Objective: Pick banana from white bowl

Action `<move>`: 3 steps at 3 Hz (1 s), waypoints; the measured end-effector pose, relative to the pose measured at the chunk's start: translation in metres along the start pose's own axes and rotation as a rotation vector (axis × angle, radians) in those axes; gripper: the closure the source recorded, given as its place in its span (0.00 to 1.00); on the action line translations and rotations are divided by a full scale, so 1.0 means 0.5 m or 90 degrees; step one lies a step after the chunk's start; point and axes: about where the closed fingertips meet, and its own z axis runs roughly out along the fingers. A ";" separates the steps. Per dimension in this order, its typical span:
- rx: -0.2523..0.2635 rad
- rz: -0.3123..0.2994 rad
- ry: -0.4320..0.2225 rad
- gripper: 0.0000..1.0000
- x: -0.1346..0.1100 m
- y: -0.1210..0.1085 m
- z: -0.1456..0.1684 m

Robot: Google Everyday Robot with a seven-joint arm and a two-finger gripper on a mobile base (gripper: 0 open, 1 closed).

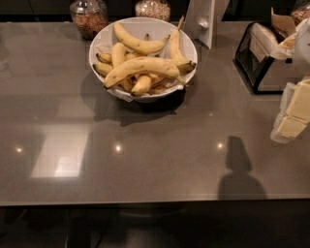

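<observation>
Gripper [292, 118] way over at the far right edge of the view, pale cream blocks partly cut off by the frame, over the right side of the gray countertop [145, 160] and well apart from the white bowl [150, 25]. Honestly can't tell if spread or pressed together from this angle. White bowl toward the back of the countertop, a bit left of centre, wide and round, dark shadow pooled on the surface in front of it. Piled full of bananas [118, 55], yellow with brown tips and a few speckles, all of them inside the bowl. Longest banana [140, 68] lying across the top of the pile near the front, thin stem end pointing right toward the rim. Back banana [135, 44] curved along the far side, plus an upright banana [175, 46] on the right with its stem poking up past the rim. Behind the bowl, 2 glass jars at the back edge: left jar [88, 17] with brownish stuff inside, right jar [152, 8] with something paler. White upright object [203, 22] just right of the jars, no clue what exactly. Black wire rack [252, 63] at the back right holding pale packets, near the gripper. Dark shadow blob [237, 169] on the countertop, front right.
</observation>
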 end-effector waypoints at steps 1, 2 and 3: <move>0.000 0.000 0.000 0.00 0.000 0.000 0.000; 0.018 -0.022 -0.056 0.00 -0.042 -0.016 0.009; 0.040 -0.055 -0.157 0.00 -0.112 -0.055 0.030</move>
